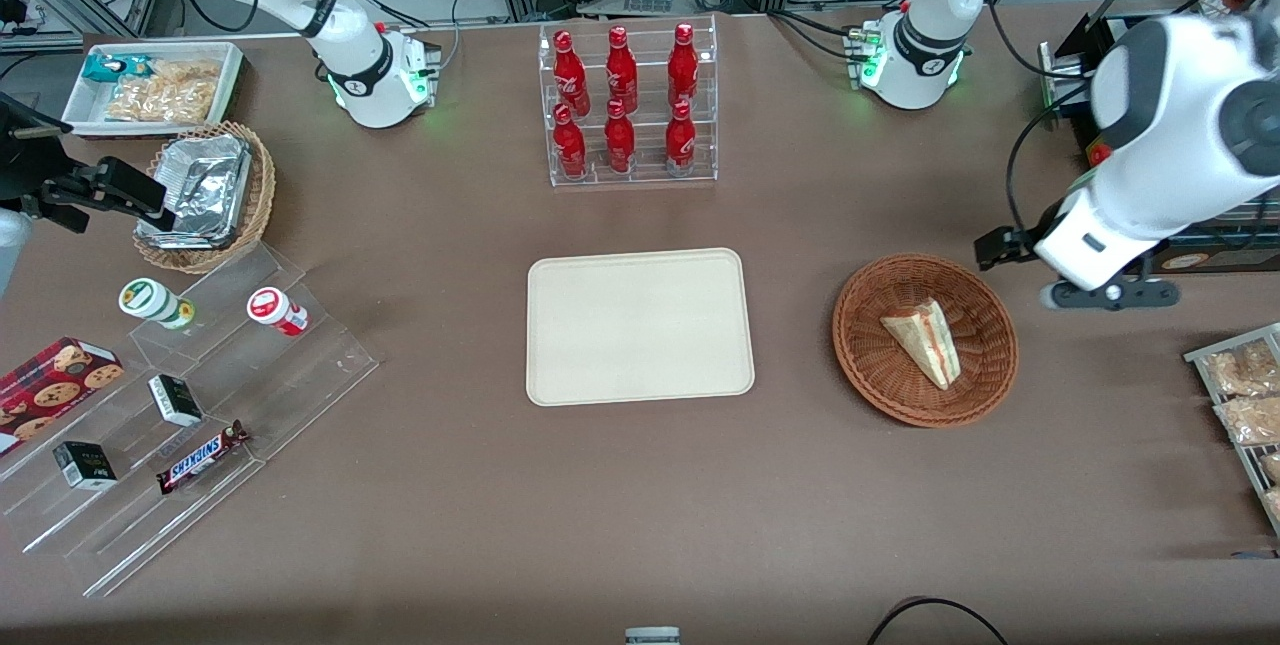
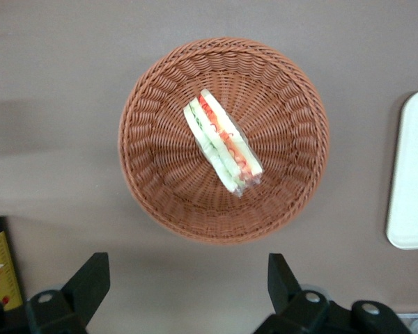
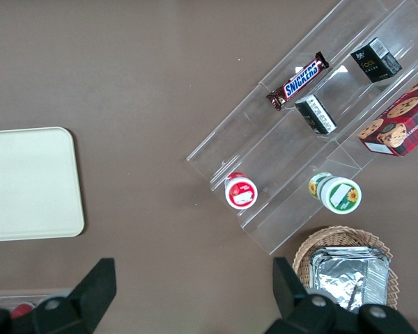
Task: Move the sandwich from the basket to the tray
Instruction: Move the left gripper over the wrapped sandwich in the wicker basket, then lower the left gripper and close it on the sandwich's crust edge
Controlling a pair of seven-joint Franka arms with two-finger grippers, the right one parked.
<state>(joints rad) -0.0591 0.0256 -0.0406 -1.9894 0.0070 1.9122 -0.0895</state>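
The sandwich (image 1: pixel 925 340), a pale bread wedge with pink-red and green filling, lies in the round reddish-brown wicker basket (image 1: pixel 870 365). The cream-beige tray (image 1: pixel 640 325) lies flat at the table's middle, beside the basket toward the parked arm's end, with nothing on it. My left gripper (image 1: pixel 1000 247) hangs above the table just outside the basket's rim, toward the working arm's end. In the left wrist view the gripper (image 2: pixel 187 285) is open and empty, with the basket (image 2: pixel 153 174) and the sandwich (image 2: pixel 223 142) ahead of its fingertips (image 2: pixel 90 275). A corner of the tray (image 2: pixel 411 174) shows there too.
A clear rack of red bottles (image 1: pixel 625 105) stands farther from the front camera than the tray. A tiered clear stand with snacks (image 1: pixel 180 405), a tan foil basket (image 1: pixel 205 195) and a white snack bin (image 1: pixel 150 85) lie toward the parked arm's end. Packaged snacks (image 1: pixel 1240 395) lie near the basket at the working arm's end.
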